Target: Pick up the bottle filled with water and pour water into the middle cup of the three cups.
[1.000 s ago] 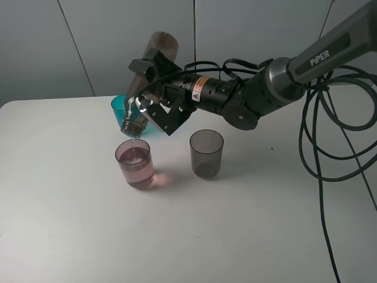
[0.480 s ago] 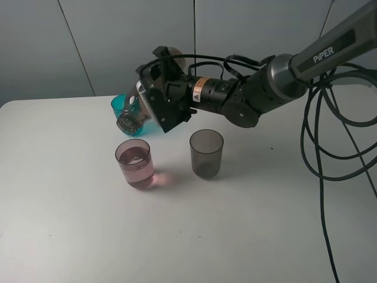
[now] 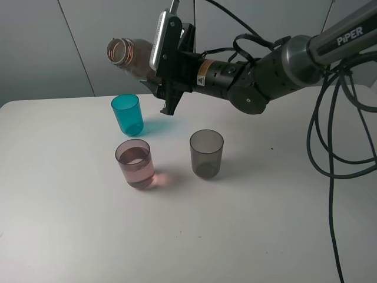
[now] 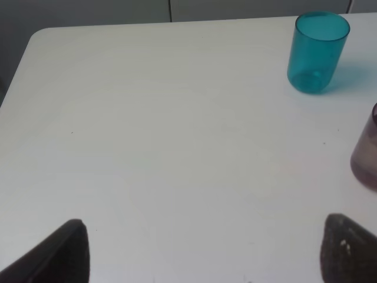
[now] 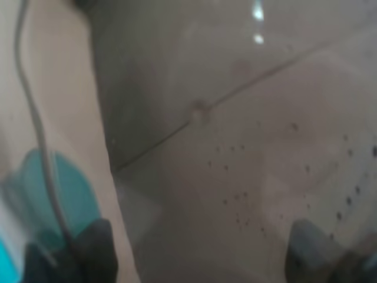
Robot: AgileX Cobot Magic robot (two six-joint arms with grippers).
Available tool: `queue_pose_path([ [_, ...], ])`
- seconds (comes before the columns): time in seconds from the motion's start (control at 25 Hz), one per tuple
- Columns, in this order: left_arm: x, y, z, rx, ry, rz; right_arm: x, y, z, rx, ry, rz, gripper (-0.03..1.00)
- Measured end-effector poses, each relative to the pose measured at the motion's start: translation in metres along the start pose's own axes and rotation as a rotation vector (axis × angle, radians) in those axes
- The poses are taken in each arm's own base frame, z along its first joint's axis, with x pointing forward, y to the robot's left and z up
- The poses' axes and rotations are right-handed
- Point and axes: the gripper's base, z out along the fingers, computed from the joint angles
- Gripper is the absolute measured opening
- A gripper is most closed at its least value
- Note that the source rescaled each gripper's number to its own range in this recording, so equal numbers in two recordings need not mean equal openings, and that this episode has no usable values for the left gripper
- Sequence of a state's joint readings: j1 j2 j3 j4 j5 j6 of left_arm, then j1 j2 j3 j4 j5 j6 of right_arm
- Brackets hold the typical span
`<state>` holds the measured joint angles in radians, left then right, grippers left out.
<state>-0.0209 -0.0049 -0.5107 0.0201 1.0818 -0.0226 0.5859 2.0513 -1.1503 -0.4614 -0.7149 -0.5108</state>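
Observation:
My right gripper (image 3: 154,62) is shut on the smoky pinkish-brown bottle (image 3: 131,56) and holds it high above the table, lying nearly level with its open mouth to the left, above the teal cup (image 3: 128,114). The bottle's translucent wall (image 5: 247,153) fills the right wrist view. The pink middle cup (image 3: 135,163) stands on the table with water in it; its edge shows in the left wrist view (image 4: 366,150). The smoky grey cup (image 3: 206,154) stands to its right. My left gripper (image 4: 200,250) is open over bare table, left of the cups.
The white table (image 3: 70,224) ends at its rounded far left corner (image 4: 35,35). Black cables (image 3: 330,135) hang from the right arm at the right side. A grey panelled wall stands behind the table.
The bottle has swung up from pouring over the pink cup to nearly level and has risen well above the teal cup. The water stream has stopped.

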Motion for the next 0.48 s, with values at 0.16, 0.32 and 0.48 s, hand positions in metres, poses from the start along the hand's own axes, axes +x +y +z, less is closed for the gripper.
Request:
queue_pose_path([
  [0.16,0.0,0.0,0.0,0.0,0.0,0.0,0.011,-0.029,-0.012,0.074,0.013,0.337,0.0],
  [0.32,0.0,0.0,0.0,0.0,0.0,0.0,0.028,-0.056,-0.032,0.143,0.029,0.573,0.0],
  [0.48,0.0,0.0,0.0,0.0,0.0,0.002,0.05,-0.072,-0.058,0.196,0.044,0.713,0.0],
])
